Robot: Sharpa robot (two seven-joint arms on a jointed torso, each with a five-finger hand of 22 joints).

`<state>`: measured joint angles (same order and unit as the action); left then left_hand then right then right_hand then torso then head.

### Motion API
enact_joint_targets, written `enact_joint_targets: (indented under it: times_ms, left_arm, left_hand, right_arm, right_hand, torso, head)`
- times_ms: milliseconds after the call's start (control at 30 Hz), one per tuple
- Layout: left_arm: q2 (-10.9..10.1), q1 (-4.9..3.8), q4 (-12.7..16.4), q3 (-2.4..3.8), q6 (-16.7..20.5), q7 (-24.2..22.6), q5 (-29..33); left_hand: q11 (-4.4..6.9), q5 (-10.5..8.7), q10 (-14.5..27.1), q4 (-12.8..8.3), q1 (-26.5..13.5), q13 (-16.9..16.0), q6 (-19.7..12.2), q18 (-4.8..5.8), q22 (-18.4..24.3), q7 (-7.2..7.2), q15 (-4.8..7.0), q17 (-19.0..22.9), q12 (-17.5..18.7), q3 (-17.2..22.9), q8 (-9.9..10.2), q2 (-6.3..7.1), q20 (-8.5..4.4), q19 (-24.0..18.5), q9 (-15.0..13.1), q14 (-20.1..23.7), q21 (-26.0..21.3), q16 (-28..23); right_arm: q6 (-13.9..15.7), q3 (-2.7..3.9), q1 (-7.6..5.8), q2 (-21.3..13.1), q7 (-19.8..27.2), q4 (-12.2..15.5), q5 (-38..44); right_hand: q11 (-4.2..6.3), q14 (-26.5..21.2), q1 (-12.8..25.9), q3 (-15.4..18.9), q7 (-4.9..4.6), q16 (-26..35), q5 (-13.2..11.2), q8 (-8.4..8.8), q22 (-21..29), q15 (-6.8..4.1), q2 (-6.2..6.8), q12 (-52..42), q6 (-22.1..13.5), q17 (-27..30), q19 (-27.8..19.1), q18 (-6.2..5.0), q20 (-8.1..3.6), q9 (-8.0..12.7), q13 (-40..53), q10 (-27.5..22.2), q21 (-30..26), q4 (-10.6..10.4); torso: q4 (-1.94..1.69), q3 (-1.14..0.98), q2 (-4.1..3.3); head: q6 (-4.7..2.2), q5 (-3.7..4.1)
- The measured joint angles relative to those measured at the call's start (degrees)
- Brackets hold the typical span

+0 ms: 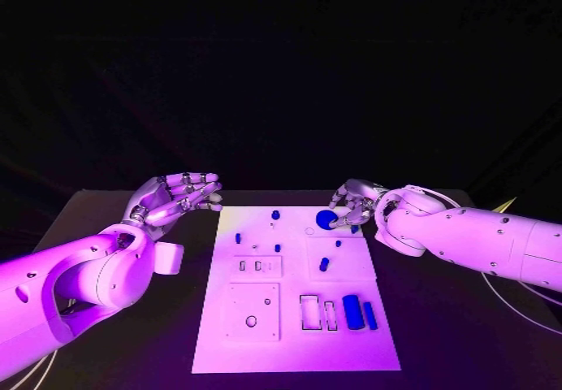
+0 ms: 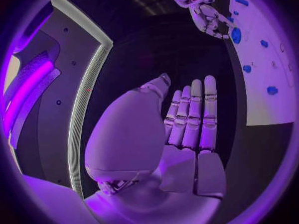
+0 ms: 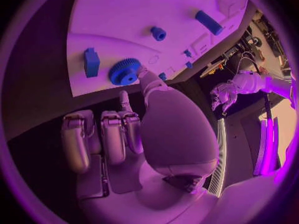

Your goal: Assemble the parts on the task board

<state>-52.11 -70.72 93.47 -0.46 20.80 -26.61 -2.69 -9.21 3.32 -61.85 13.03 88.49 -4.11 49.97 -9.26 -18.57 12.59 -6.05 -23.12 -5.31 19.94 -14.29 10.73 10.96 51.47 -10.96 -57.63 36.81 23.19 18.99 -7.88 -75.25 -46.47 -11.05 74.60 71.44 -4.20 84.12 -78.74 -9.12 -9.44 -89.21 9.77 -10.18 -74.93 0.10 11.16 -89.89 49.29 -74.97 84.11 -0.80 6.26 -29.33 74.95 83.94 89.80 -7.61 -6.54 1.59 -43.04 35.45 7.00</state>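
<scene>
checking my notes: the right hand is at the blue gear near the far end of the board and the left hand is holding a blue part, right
Not quite. The left hand holds nothing; the left wrist view shows its fingers straight and bare. The right hand is indeed at the blue gear near the task board's far end.

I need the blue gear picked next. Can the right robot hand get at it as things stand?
Probably yes. The right robot hand is right beside the blue gear at the task board's far edge, a fingertip at its rim, nothing between them.
</scene>
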Motion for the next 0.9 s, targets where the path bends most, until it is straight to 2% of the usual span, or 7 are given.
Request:
enact_joint_targets:
  times_ms: [433,833,900]
  left_arm:
    - [-0.3,0.0,0.1,0.0,-0.1,0.0,0.0]
    - [-0.7,0.0,0.4,0.0,-0.1,0.1,-0.1]
    - [-0.7,0.0,0.4,0.0,-0.1,0.1,-0.1]
  left_hand:
    - [0.0,0.0,0.0,0.0,0.0,0.0,0.0,0.0,0.0,0.0,0.0,0.0,0.0,0.0,0.0,0.0,0.0,0.0,0.0,0.0,0.0,0.0]
    - [0.0,0.0,0.0,0.0,0.0,0.0,0.0,0.0,-0.1,0.0,0.0,-0.1,0.0,0.0,0.0,0.0,0.01,0.0,0.0,0.0,0.0,0.0]
    - [0.0,0.0,0.0,0.0,0.0,0.0,0.0,0.0,-0.1,0.0,0.0,-0.1,0.0,0.0,0.0,0.0,0.0,0.0,0.0,0.0,0.0,0.0]
  right_arm:
    - [0.4,0.0,0.52,1.8,-0.2,-2.5,0.0]
    - [0.3,0.0,0.98,2.6,-0.1,-3.7,-0.3]
    - [0.3,0.01,1.06,2.7,-0.1,-3.9,-0.4]
  right_hand:
    - [-0.16,-0.2,-0.2,-0.2,-0.01,0.0,0.0,0.0,0.0,0.21,-0.24,0.0,0.0,0.0,0.0,0.0,0.0,0.0,0.0,0.2,0.0,-0.5]
    - [-0.16,-0.2,-0.4,-1.1,0.18,0.0,0.0,-0.45,0.0,0.21,-1.07,0.0,0.2,0.0,0.0,-0.01,0.0,-0.1,0.0,0.2,0.0,-1.4]
    - [-0.16,-0.2,-0.7,-1.2,-0.03,0.0,0.0,-0.45,0.0,0.21,-1.29,0.0,0.4,0.0,0.0,-0.01,-0.01,-0.1,0.0,0.2,0.0,-1.5]
  torso:
    - [-0.01,0.06,-0.01]
    - [0.04,0.09,0.03]
    - [0.04,0.08,0.06]
  head:
    - [0.46,-0.23]
    - [1.05,-0.39]
    - [1.08,-0.4]
